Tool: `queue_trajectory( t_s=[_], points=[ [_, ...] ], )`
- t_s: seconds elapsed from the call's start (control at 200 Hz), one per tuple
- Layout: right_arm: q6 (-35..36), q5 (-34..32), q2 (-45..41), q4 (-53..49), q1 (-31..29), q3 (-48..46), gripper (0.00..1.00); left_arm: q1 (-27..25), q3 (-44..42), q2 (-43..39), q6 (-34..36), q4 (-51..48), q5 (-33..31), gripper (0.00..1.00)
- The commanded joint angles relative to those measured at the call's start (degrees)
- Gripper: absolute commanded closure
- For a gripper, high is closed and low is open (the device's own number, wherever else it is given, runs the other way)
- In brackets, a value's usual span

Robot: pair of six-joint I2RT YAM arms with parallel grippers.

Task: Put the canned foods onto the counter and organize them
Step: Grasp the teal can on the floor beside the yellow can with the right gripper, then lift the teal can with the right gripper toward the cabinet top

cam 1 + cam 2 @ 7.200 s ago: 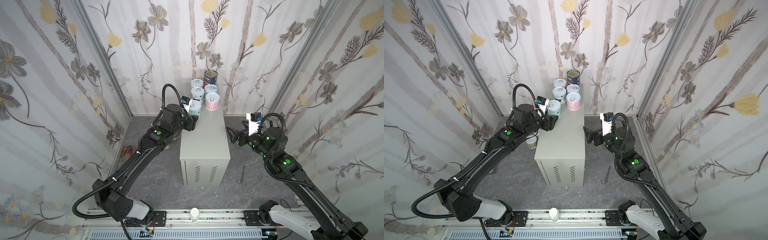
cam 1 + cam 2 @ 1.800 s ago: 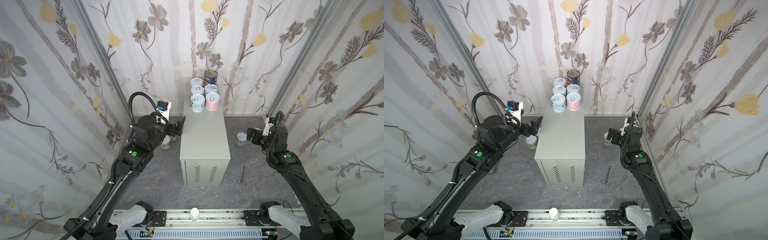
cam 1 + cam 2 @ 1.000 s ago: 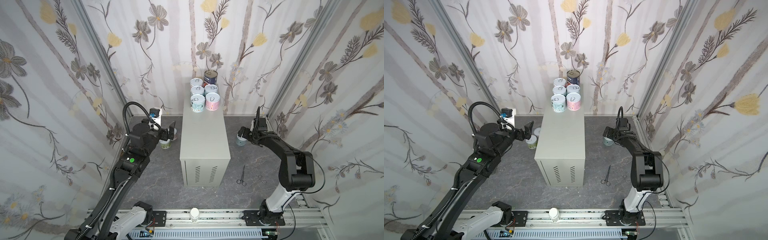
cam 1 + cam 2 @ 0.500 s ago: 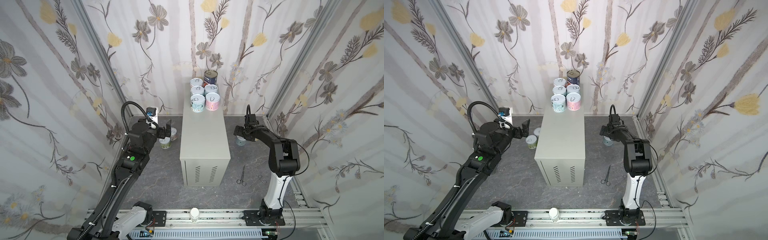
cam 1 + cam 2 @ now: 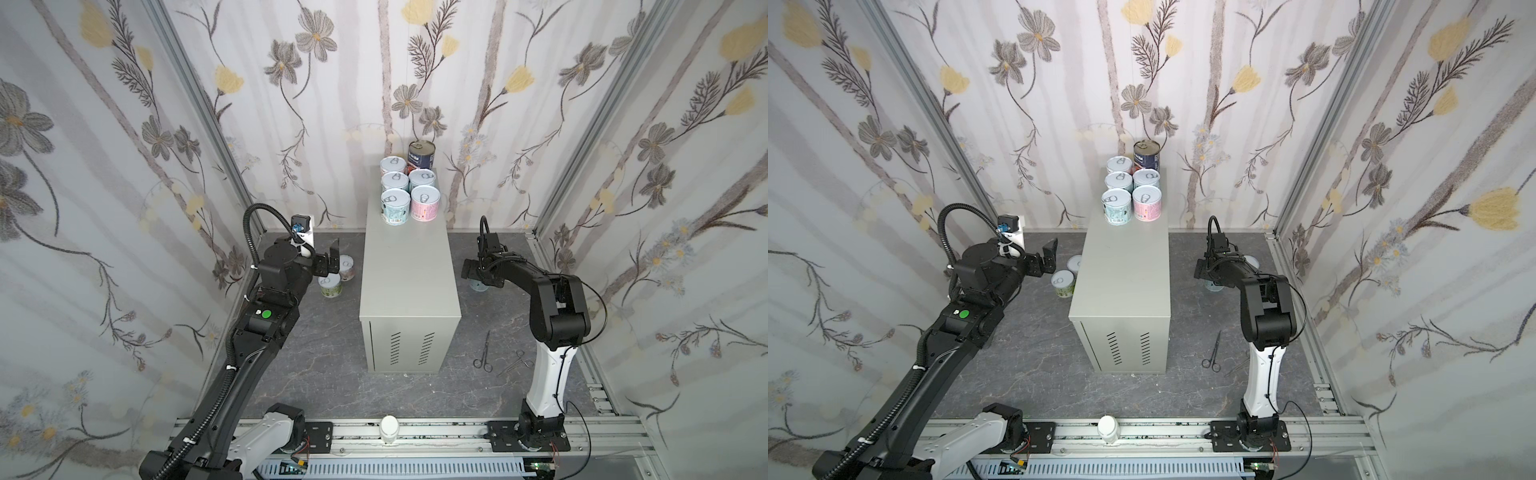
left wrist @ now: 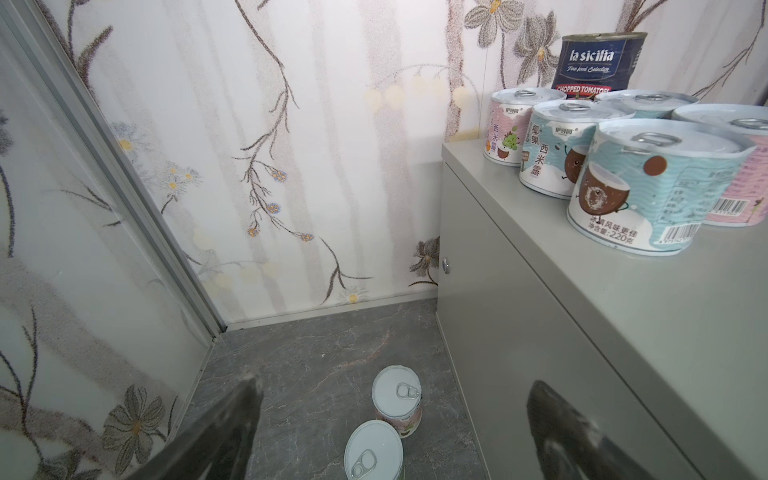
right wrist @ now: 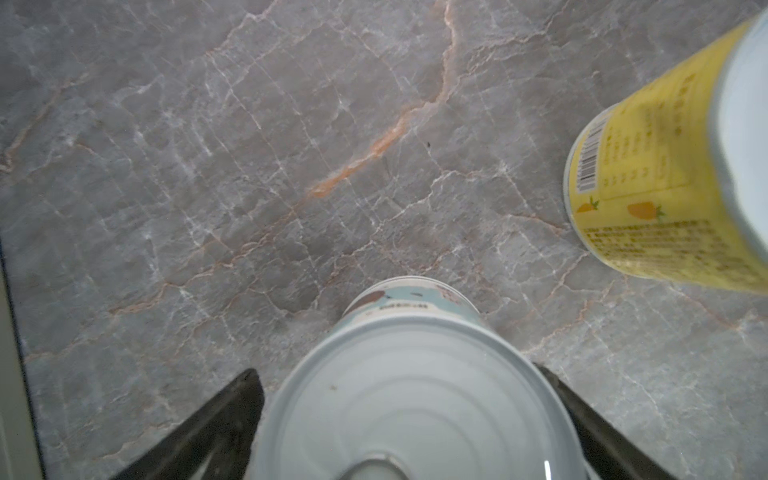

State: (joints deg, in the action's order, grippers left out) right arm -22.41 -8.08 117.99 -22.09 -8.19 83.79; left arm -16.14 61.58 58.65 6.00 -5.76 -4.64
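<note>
The counter (image 5: 407,274) is a tall grey box in both top views. Several canned foods stand at its far end, pastel ones (image 5: 395,207) in pairs and a dark blue one (image 5: 421,154) at the back. Two cans (image 5: 345,266) (image 5: 330,286) stand on the floor left of it. My left gripper (image 6: 395,384) hovers open above and beside them. Right of the counter, my right gripper (image 7: 397,371) points down with its fingers (image 7: 232,411) on either side of a teal can (image 7: 409,399) that stands on the floor. A yellow can (image 7: 665,166) stands close by.
Scissors (image 5: 484,353) and forceps (image 5: 515,361) lie on the dark marbled floor (image 5: 324,353) near the counter's front right corner. Flowered walls close in the back and both sides. A rail with a white knob (image 5: 388,428) runs along the front.
My right wrist has swung in over the teal can, and its jaws have begun to narrow around it. The left arm has drawn back to the left from the cans on the counter.
</note>
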Motion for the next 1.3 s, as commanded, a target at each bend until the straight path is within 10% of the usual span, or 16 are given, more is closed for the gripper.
queue_trajectory(
  t_s=[0.0, 0.839, 1.294],
  points=[
    [0.3, -1.0, -0.1, 0.2, 0.0, -0.6, 0.10, 0.1, 0.2, 0.1, -0.3, 2.4, 0.1, 0.00],
    [4.4, -0.7, -2.3, 7.8, 0.4, -4.8, 0.45, 2.6, -3.6, 2.7, -2.0, 5.3, 2.1, 0.00],
    [9.0, 1.1, -21.3, -3.5, -1.6, -1.3, 0.52, 2.9, -2.9, 3.7, -1.6, 5.0, 1.7, 0.00]
  ],
)
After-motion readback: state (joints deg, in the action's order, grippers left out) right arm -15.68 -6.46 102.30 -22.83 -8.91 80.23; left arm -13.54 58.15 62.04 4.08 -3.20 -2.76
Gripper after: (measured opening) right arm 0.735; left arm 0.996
